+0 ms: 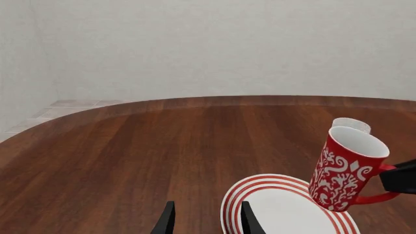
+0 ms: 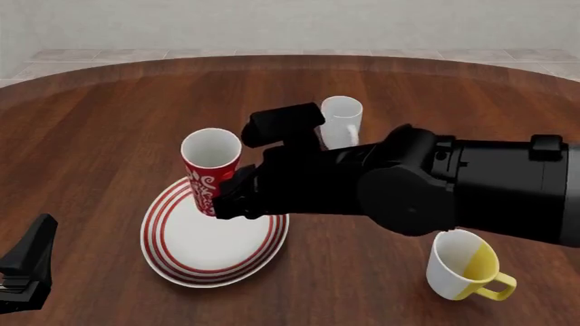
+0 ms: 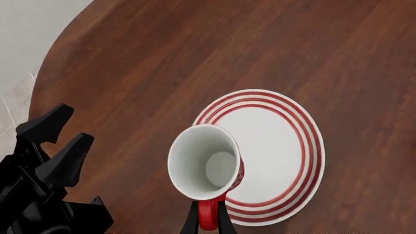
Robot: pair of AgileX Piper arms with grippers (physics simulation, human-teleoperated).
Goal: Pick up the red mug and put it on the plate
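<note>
The right gripper [image 3: 206, 219], fingers clamped on the handle, holds the red mug [image 2: 212, 170] tilted above the plate's [image 2: 181, 261] far edge; next, I judge, lower and release. The left gripper [image 1: 206, 219] idles, fingers parted and empty.

Wooden table [image 2: 100, 122]: plate [image 2: 204, 255], three mugs [image 2: 460, 266]

Front view. The plate [image 2: 214, 238] lies on the table [image 2: 100, 129], left of centre and toward the near edge. The red mug [image 2: 212, 170] stands over the plate's far rim, tilted, held by its handle between the right gripper's [image 2: 238, 197] fingers; whether its base touches the plate cannot be told. The plain white mug [image 2: 341, 121] stands behind it, farther right. The white-and-yellow mug [image 2: 462, 265] stands near the front right, well apart from the plate. The left gripper [image 2: 26, 268] sits at the near left, beside the plate.
</note>
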